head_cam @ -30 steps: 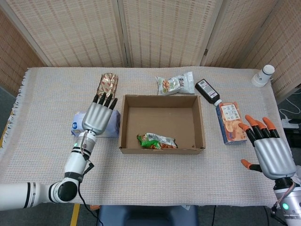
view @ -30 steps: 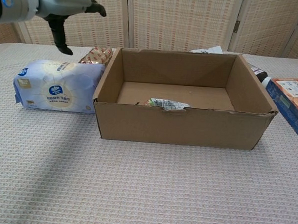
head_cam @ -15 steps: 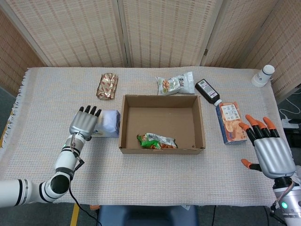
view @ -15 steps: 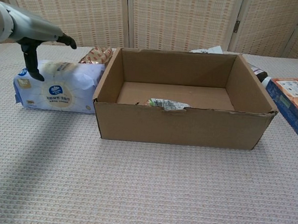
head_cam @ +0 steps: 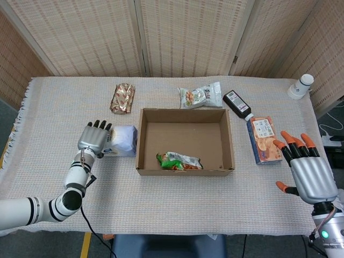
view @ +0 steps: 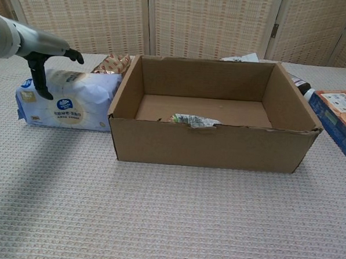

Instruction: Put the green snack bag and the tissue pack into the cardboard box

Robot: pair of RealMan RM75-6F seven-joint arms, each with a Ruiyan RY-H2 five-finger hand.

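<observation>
The blue-and-white tissue pack lies on the cloth against the cardboard box's left wall. My left hand straddles the pack's left end. Its thumb hangs down the near face and its fingers reach over the top. The pack rests on the table, and a firm grip does not show. The green snack bag lies inside the box near the front wall. My right hand hovers open, fingers spread, at the table's right front, holding nothing.
A gold snack bag lies behind the tissue pack. Behind the box lies a white snack bag. To the box's right are a dark bottle and an orange-and-blue carton. A white container stands far right.
My left hand came back from over the gold bag and dropped onto the tissue pack's left end, thumb now lower on its front. The right hand, the box and the snack bag stayed put.
</observation>
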